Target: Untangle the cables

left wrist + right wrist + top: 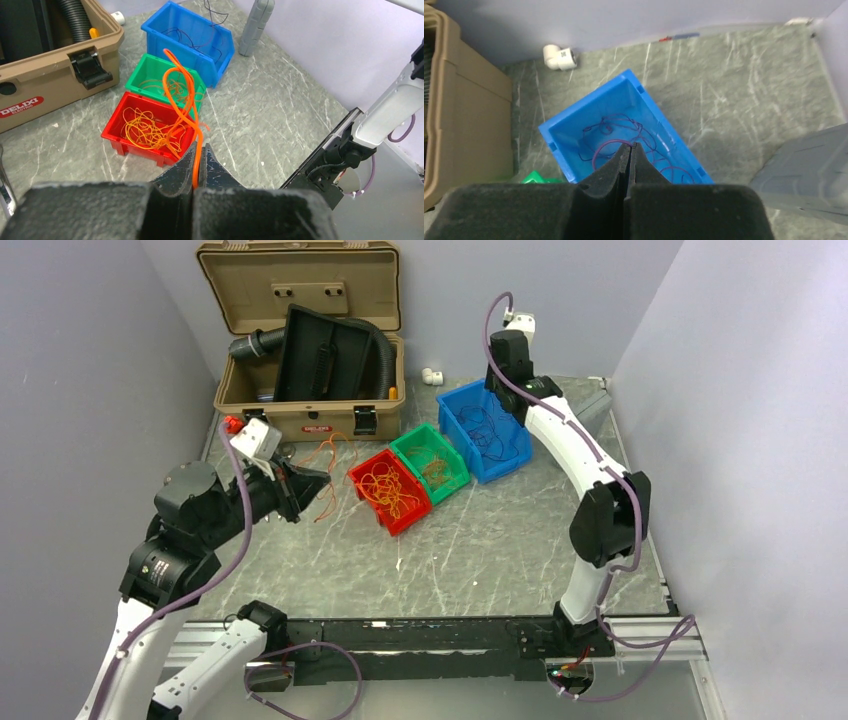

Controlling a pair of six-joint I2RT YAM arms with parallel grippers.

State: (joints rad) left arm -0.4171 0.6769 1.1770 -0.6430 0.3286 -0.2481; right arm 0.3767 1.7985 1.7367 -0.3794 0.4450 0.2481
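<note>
Where the left fingers (203, 155) meet, orange cables (197, 132) pinched between; right fingers (629, 151) closed together.

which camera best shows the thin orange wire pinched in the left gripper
The left wrist view: the thin orange wire runs out of the shut left gripper in a large, sharp loop. The top external view shows only faint orange strands beside that gripper. The right wrist view does not show it.
</note>
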